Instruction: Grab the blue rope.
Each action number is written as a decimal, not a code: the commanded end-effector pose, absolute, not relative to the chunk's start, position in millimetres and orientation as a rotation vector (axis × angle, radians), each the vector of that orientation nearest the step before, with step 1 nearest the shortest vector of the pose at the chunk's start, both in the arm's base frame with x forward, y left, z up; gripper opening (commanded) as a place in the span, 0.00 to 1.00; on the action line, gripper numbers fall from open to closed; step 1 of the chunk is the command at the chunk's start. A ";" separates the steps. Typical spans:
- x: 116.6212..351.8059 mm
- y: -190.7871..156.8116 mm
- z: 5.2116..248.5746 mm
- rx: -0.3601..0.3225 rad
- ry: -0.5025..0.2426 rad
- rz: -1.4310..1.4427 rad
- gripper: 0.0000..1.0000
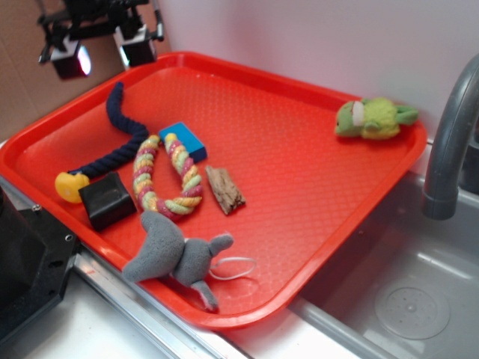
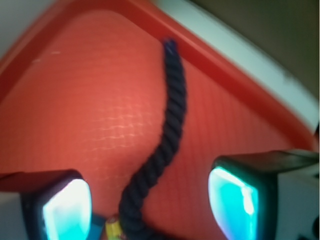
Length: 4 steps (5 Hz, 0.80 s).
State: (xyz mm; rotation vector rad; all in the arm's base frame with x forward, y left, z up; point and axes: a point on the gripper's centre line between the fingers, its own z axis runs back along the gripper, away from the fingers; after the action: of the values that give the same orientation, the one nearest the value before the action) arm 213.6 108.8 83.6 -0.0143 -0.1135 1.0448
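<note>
Here the thick navy twisted rope [image 1: 116,142] lies on the red plastic tray [image 1: 299,172] near its far-left corner, curving from a frayed tip by the far-left rim down to a yellow knob [image 1: 69,186] near the left edge. The black gripper [image 1: 101,46] hangs above that corner with fingers spread. In the wrist view the rope runs lengthwise between the two fingertips [image 2: 67,210], so its long axis crosses the closing line, a straight descent likely straddling it
</note>
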 end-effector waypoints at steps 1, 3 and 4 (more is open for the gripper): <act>183.5 102.4 59.7 0.039 -0.089 1.538 1.00; 210.8 99.9 20.3 0.041 -0.089 1.279 1.00; 217.9 95.8 10.6 0.096 -0.062 1.229 0.94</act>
State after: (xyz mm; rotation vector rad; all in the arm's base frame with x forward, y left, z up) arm 235.1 98.6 13.6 0.0890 -0.0787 1.2392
